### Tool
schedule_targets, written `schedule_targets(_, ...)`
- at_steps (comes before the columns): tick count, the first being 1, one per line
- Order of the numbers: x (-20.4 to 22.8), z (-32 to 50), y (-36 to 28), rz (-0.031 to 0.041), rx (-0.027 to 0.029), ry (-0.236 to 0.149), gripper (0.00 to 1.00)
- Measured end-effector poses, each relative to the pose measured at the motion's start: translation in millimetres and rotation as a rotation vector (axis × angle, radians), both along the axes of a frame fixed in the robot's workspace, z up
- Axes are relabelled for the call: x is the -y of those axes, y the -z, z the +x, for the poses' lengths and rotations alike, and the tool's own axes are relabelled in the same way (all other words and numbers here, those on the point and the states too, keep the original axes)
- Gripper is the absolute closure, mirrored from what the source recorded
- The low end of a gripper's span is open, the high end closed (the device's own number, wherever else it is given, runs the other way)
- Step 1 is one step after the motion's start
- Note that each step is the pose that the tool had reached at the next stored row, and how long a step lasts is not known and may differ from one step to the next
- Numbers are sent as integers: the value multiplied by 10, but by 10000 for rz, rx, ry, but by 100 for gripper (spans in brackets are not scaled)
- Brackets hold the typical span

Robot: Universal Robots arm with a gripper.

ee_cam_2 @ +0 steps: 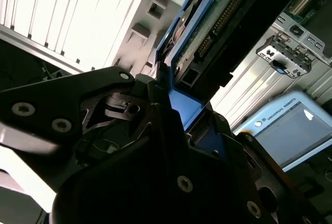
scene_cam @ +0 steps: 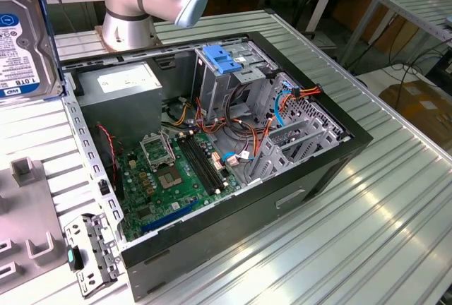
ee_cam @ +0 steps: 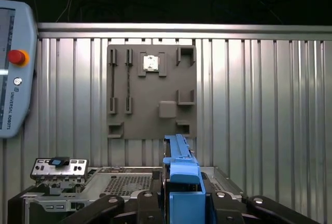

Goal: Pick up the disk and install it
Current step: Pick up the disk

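We see the disk [scene_cam: 25,44] held up off the table [scene_cam: 381,234] at the far edge of the exterior view's left, its white-and-blue label facing us, outside the open computer case [scene_cam: 353,142]. In both wrist views the gripper [ee_cam: 181,203] has its black fingers [ee_cam: 148,206] closed on the blue rail of the disk [ee_cam: 179,167], one on each side. The second wrist view shows the gripper [ee_cam_2: 174,105] clamped low on the disk [ee_cam_2: 207,27], whose circuit-board side is turned toward that camera. Inside the case lie a green motherboard [scene_cam: 176,171], a grey power supply [scene_cam: 120,86] and a drive cage topped by a blue latch [scene_cam: 226,58]. A metal bracket [scene_cam: 92,252] lies beside the case, a grey holder plate [ee_cam: 150,94] lies on the table, and a control pendant [ee_cam: 15,79] rests near it.
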State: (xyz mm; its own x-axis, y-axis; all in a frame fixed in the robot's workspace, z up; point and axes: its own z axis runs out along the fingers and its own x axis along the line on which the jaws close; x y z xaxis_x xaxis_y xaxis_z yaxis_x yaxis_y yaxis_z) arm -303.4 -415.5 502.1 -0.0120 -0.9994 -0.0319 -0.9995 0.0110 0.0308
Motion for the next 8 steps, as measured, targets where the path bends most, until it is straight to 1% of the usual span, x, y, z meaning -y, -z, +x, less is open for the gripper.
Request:
schedule_targets(4, 17, 50, 1, 0, 0, -1, 63)
schedule_targets(8, 27, 137, 1, 0, -2, -1, 63)
